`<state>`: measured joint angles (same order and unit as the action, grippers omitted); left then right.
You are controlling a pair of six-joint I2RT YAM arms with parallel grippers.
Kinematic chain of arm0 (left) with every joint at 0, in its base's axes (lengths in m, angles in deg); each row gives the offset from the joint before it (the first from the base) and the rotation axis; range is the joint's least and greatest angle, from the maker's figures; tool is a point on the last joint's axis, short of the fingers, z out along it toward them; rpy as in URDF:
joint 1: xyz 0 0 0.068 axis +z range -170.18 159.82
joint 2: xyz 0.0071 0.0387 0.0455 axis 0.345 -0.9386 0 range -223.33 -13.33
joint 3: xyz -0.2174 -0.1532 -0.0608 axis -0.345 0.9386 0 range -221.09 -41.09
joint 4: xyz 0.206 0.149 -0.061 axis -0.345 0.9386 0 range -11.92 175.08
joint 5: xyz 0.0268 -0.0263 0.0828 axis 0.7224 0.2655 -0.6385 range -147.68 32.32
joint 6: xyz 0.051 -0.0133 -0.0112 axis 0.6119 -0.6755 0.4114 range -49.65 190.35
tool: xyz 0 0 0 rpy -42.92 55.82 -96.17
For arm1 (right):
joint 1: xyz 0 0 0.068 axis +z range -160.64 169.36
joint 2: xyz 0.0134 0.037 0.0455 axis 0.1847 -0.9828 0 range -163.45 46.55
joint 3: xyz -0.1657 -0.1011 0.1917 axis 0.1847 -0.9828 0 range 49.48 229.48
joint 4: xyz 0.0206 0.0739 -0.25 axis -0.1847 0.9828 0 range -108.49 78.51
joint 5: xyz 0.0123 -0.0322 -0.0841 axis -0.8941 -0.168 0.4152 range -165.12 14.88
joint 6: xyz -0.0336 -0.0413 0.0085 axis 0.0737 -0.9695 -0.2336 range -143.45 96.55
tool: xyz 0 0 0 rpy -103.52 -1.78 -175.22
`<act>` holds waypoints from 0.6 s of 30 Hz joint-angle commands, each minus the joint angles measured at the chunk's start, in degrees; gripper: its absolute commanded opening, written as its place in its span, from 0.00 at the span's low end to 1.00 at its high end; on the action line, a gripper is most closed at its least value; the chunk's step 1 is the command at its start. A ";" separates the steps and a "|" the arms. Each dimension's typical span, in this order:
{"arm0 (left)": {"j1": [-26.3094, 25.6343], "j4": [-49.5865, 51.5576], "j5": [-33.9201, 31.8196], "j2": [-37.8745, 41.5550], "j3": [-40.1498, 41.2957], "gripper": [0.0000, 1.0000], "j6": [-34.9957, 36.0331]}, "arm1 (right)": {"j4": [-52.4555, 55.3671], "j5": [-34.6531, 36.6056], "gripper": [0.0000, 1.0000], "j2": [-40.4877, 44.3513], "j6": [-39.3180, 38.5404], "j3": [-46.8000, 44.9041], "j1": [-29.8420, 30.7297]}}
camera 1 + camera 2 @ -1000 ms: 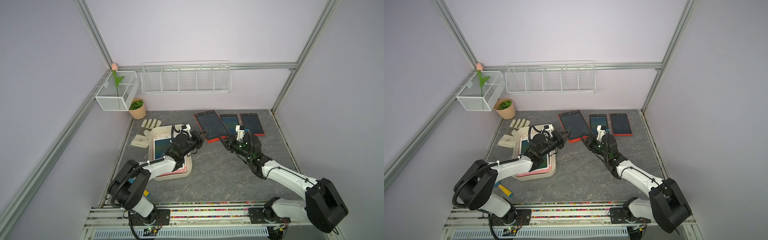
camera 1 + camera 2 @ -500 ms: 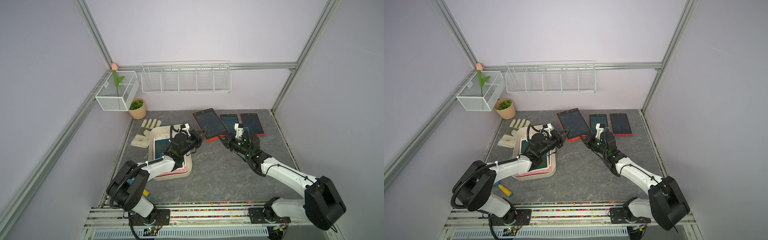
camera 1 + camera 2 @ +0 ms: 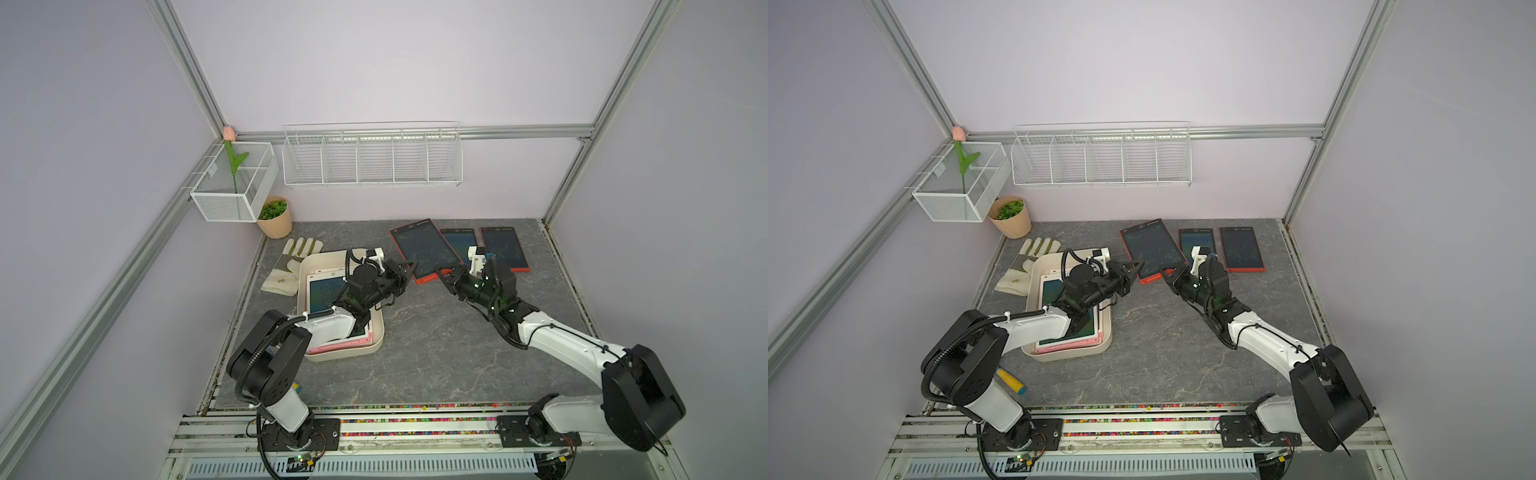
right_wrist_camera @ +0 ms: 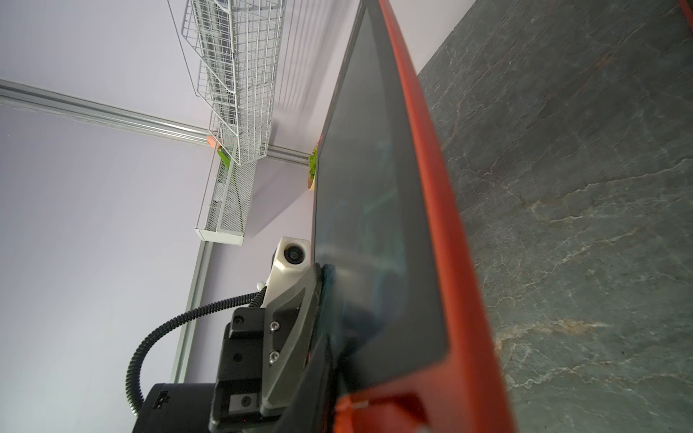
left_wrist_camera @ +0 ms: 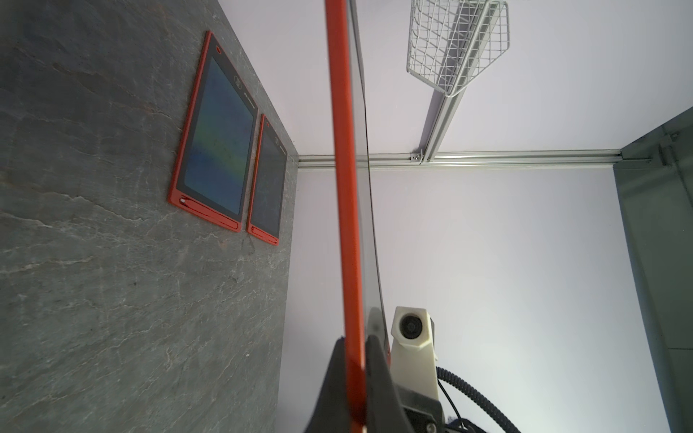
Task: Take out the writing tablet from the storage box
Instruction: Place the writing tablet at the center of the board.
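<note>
Pale lilac walls (image 3: pixel 395 62) met along aluminium rails (image 3: pixel 519 132) in the upper frame. A white wire basket (image 3: pixel 372 158) hung at centre and a mesh basket (image 3: pixel 232 187) at left, above the grey marbled bench (image 3: pixel 436 353).

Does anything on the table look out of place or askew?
Yes: the large red tablet sits skewed against the two smaller tablets lined up beside it, one edge clamped between the jaws of the left gripper.

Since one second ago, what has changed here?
The right tool moved toward the big red tablet and narrowed its jaws around the near corner. The left tool stays clamped on its other near corner; the storage box and two smaller tablets did not move.
</note>
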<state>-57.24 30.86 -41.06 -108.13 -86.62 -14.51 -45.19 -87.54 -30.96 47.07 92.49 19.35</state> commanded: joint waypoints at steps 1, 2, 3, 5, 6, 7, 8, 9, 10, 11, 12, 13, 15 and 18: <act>-2.04 3.14 9.80 -1.85 -0.50 0.12 2.24 | -9.32 -0.31 0.16 -0.15 1.29 3.71 0.20; -2.07 3.59 10.15 -2.03 -0.80 0.18 2.29 | -9.19 -0.19 0.15 -0.03 1.22 3.71 0.20; -1.97 4.02 10.46 -2.10 -1.03 0.23 2.57 | -8.77 0.02 0.14 0.15 0.96 3.80 0.19; -1.81 4.99 11.16 -2.47 -1.41 0.30 3.01 | -7.08 0.70 0.13 0.67 0.29 3.91 0.10; -1.65 5.12 11.51 -2.61 -1.42 0.31 3.18 | -6.37 0.95 0.12 0.95 -0.33 4.07 0.15; -1.41 4.72 11.62 -2.72 -1.00 0.32 3.00 | -5.88 1.17 0.11 1.19 -0.87 4.20 0.13; -1.18 3.86 11.46 -2.67 -0.29 0.33 2.70 | -5.30 1.62 0.11 1.47 -1.32 4.22 0.20; -0.69 2.80 11.50 -2.70 0.41 0.34 2.47 | -4.60 2.02 0.11 1.82 -1.58 4.21 0.23; -0.14 2.22 11.61 -2.58 0.85 0.35 2.13 | -4.22 2.29 0.11 1.97 -1.98 4.19 0.15; 0.40 1.84 11.88 -2.48 1.28 0.35 1.93 | -3.24 2.68 0.10 2.21 -2.21 4.27 0.20; 0.85 0.95 12.34 -2.31 1.72 0.35 1.66 | -2.56 3.08 0.09 2.31 -2.59 4.26 0.18; 1.12 0.25 12.67 -1.96 1.98 0.36 1.46 | -2.20 3.40 0.09 2.30 -2.88 4.28 0.23; 1.59 0.62 12.82 -0.48 2.36 0.38 1.84 | -0.51 4.68 0.08 2.54 -3.33 4.28 0.15; 1.99 7.35 11.94 3.51 1.52 0.40 5.07 | 0.59 6.11 0.07 2.33 -3.85 4.23 0.17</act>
<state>-55.51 33.55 -30.28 -108.65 -85.18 -11.67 -42.70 -83.63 -30.85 43.75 94.61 19.18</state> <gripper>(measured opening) 0.394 0.090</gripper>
